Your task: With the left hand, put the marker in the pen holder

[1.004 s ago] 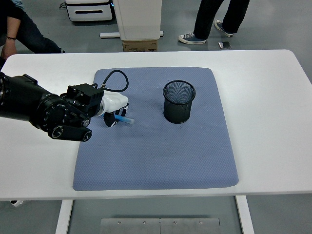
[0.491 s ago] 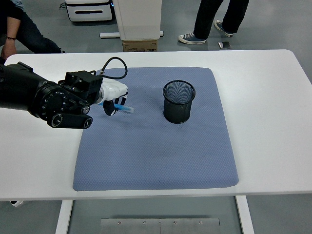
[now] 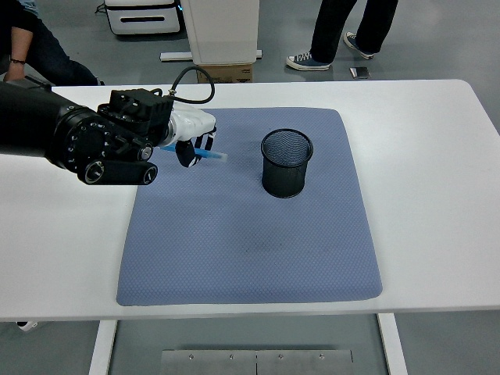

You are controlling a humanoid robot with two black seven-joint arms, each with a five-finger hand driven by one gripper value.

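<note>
Left hand [image 3: 190, 139] has its black fingers pinched around the blue marker [image 3: 209, 155], which sticks out to the right from the grip, above the far left part of the blue mat [image 3: 250, 234]. Looks like the carry step: the marker is held, well left of the black mesh pen holder [image 3: 287, 162]. Next it must travel right, tip the marker upright over the rim and let go.
</note>
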